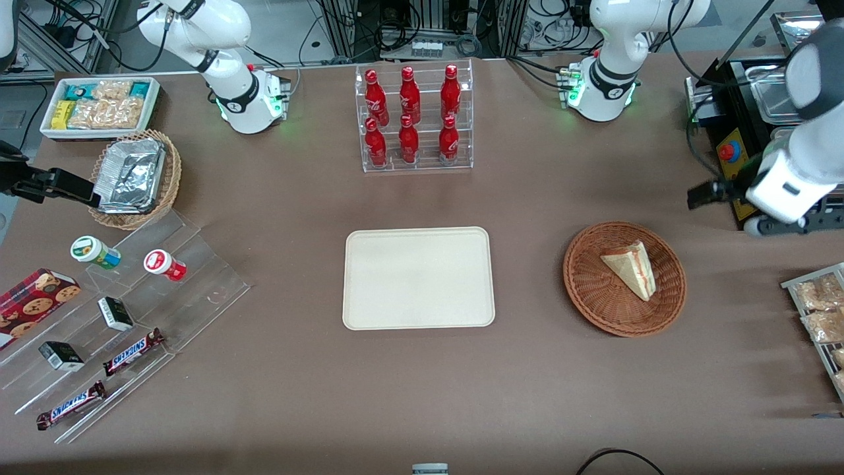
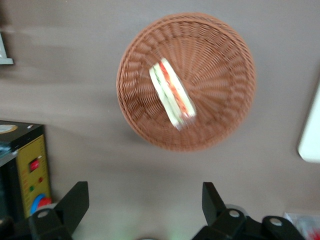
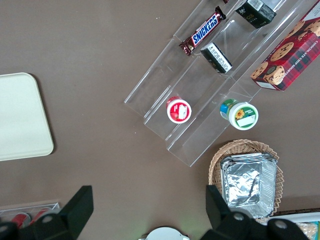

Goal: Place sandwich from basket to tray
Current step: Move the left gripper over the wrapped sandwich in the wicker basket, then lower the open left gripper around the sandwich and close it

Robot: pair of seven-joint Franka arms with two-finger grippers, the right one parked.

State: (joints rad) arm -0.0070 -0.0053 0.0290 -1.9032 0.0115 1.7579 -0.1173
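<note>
The sandwich (image 1: 632, 268), a pale triangular wedge with red and green filling on its edge, lies in the round reddish-brown basket (image 1: 593, 293). The cream tray (image 1: 418, 278) sits bare beside the basket, toward the parked arm's end. My left gripper (image 1: 709, 193) hangs above the table, farther from the front camera than the basket and toward the working arm's end. In the left wrist view its fingers (image 2: 75, 200) stand wide open with nothing between them; the gripper (image 2: 145, 200) is well apart from the sandwich (image 2: 172, 95) and the basket (image 2: 220, 75). A corner of the tray (image 2: 311, 130) shows too.
A black control box with a red button (image 1: 728, 152) stands close by the gripper. A wire rack of snack packets (image 1: 817, 310) lies at the working arm's end. A rack of red bottles (image 1: 414, 119) stands farther back than the tray. A foil-lined basket (image 1: 135, 178) and stepped acrylic display (image 1: 132, 310) occupy the parked arm's end.
</note>
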